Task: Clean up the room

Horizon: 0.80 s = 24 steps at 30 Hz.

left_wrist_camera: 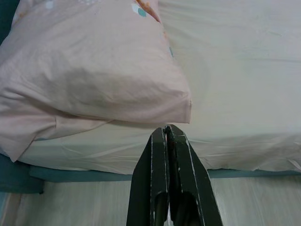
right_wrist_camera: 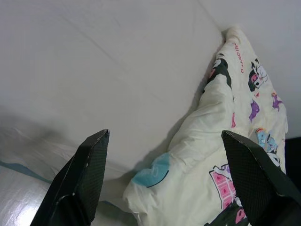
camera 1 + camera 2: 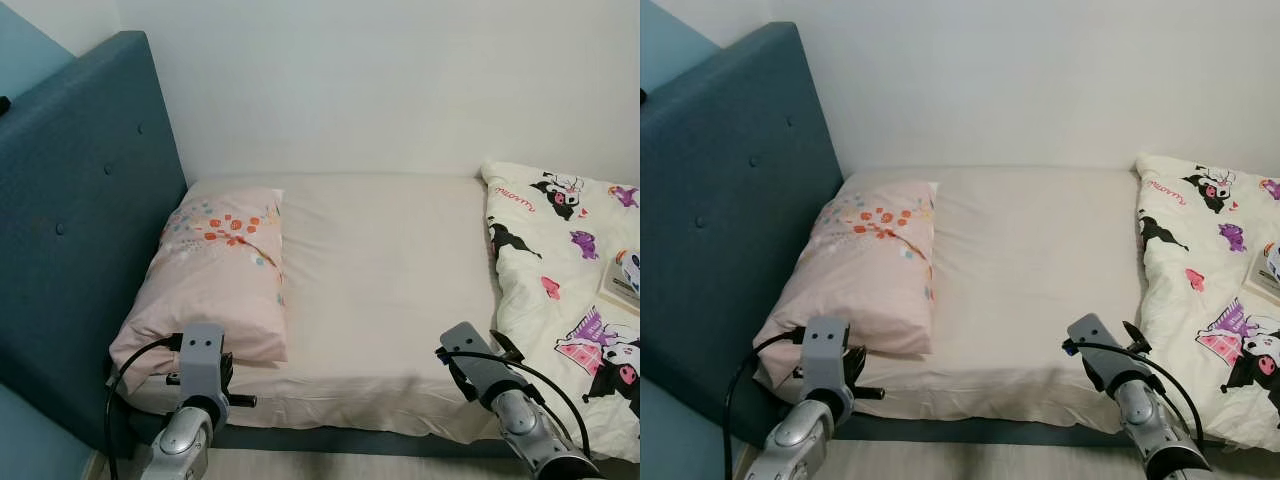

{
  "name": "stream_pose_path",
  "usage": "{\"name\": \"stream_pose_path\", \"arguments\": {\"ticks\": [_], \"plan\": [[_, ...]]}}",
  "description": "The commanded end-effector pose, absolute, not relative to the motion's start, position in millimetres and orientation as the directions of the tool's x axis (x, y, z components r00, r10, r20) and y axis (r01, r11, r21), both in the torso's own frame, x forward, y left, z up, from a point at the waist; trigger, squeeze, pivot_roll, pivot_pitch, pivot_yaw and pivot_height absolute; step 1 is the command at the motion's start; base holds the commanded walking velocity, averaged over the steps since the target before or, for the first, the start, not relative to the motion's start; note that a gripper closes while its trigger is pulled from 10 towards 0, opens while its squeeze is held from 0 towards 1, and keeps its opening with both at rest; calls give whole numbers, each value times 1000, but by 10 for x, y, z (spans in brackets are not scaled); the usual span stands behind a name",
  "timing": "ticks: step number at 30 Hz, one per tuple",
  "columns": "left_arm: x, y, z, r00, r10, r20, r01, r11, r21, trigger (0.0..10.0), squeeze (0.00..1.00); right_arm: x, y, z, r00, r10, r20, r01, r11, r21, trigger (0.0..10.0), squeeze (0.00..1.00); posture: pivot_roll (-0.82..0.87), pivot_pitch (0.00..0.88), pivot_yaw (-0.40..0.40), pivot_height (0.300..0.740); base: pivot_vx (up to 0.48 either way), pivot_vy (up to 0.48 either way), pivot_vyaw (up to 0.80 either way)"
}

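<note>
Standing at the bed [image 3: 380, 300], the robot seems set to straighten the bunched duvet [image 2: 221, 155]: right gripper [image 2: 164, 174] jaws spread wide near its edge must close on it, while the left gripper [image 1: 167, 136], jaws closed and empty, hovers by the pillow [image 3: 215, 270].

Count: one bed [image 3: 380, 300] with one headboard [image 3: 80, 220]. One pink pillow [image 3: 220, 270] at the headboard end, one cartoon-print blanket [image 3: 570, 290] at the opposite end, one book [image 3: 625, 280] on the blanket's far edge.

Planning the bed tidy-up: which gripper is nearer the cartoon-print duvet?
Right. The right gripper hovers open at the cartoon-print duvet's near edge; the left gripper, shut, points at the pink pillow.
</note>
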<state>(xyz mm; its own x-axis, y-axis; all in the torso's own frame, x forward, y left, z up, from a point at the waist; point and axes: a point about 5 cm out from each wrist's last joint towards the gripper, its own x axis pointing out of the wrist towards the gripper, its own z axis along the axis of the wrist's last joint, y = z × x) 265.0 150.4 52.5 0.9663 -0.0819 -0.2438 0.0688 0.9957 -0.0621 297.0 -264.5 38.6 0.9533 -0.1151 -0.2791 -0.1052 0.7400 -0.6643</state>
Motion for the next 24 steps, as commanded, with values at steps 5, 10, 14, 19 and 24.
{"name": "stream_pose_path", "arguments": {"ticks": [5, 10, 14, 19, 24], "plan": [[2627, 1533, 503, 964, -71, -254, 58, 997, -56, 10000, 0, 2938, -2666, 347, 946, -123, -300, -111, 745, -657, 10000, 0, 16, 117, -4, 740, 0, 0, 0], [2629, 1543, 508, 965, -68, -253, 56, 997, -56, 10000, 0, 2944, -2658, 348, 946, -122, -300, -112, 745, -657, 10000, 0, 18, 118, -3, 740, 0, 0, 0], [2625, 1543, 509, 965, -69, -253, 56, 997, -56, 10000, 0, 2949, -2646, 347, 947, -121, -299, -112, 745, -657, 10000, 0, 17, 120, -2, 740, 0, 0, 0], [2626, 1547, 512, 965, -68, -254, 56, 997, -56, 10000, 0, 2951, -2641, 348, 947, -120, -298, -112, 745, -657, 10000, 0, 19, 123, -1, 740, 0, 0, 0], [2625, 1553, 513, 965, -68, -254, 56, 997, -54, 10000, 0, 2951, -2637, 346, 947, -120, -298, -112, 746, -657, 10000, 0, 20, 124, 1, 740, 0, 0, 0]]}}
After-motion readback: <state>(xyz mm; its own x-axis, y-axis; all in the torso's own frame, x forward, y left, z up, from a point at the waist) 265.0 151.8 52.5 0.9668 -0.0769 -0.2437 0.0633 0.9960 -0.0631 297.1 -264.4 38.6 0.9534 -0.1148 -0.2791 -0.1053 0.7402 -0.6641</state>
